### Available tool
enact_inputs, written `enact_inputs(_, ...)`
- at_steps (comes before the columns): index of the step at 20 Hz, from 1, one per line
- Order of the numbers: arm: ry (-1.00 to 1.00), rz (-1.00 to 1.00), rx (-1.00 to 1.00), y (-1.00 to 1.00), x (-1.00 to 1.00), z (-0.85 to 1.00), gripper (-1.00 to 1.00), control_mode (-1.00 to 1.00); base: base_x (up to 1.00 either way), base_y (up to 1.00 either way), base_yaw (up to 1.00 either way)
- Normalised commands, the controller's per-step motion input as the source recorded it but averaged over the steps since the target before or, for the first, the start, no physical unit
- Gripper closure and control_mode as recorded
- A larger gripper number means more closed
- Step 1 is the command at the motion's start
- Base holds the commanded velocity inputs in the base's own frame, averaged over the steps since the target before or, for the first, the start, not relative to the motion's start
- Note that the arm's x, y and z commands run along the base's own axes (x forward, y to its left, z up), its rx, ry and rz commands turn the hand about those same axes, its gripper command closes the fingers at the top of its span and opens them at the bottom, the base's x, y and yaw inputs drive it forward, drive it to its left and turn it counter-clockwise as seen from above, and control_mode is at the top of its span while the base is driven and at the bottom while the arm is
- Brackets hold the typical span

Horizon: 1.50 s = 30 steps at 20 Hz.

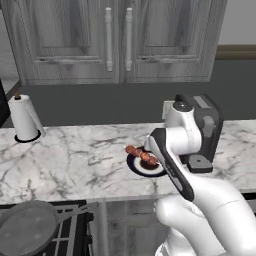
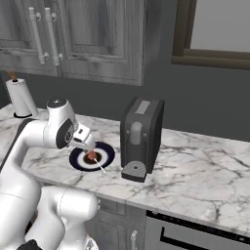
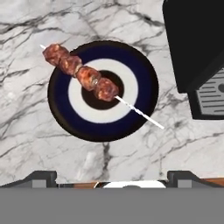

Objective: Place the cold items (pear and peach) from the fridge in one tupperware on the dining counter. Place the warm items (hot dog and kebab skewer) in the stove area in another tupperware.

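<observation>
A kebab skewer (image 3: 83,73) with several browned meat chunks on a thin white stick lies across a round dark blue and white plate (image 3: 140,87) on the marble counter. The base views show the same kebab skewer (image 1: 141,154) (image 2: 92,156) on its plate (image 1: 137,167) (image 2: 105,149). My gripper (image 3: 113,178) hangs directly above the plate, pointing down, jaws open wide and empty. From the right, the gripper (image 2: 89,146) sits just over the meat without touching it. The pear, peach, hot dog and tupperware are out of view.
A black coffee machine (image 1: 207,130) (image 2: 141,136) (image 3: 197,52) stands close beside the plate. A paper towel roll (image 1: 23,119) (image 2: 19,97) stands at the counter's far left. A grey pan (image 1: 27,227) rests on the stove below. Grey cabinets hang overhead.
</observation>
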Motion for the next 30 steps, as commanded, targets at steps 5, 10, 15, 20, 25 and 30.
enact_inputs(5,0.14,0.24,-0.20,0.11,0.64,-0.34,-1.00,-1.00,0.00,0.00,0.00)
enact_inputs(10,0.01,0.37,-0.13,-0.03,0.62,-0.36,-1.00,-1.00,0.00,0.00,0.00)
enact_inputs(15,0.00,0.21,0.00,-0.14,0.55,-0.28,-1.00,-1.00,0.00,0.00,0.00)
enact_inputs(20,0.08,0.14,-0.05,0.03,0.24,-0.50,-1.00,-1.00,0.00,0.00,0.00)
enact_inputs(25,0.23,0.04,-0.08,0.00,0.08,-0.31,-1.00,-1.00,0.00,0.00,0.00)
enact_inputs(30,0.03,0.00,-0.01,0.00,0.10,-0.34,-1.00,-1.00,0.00,0.00,0.00)
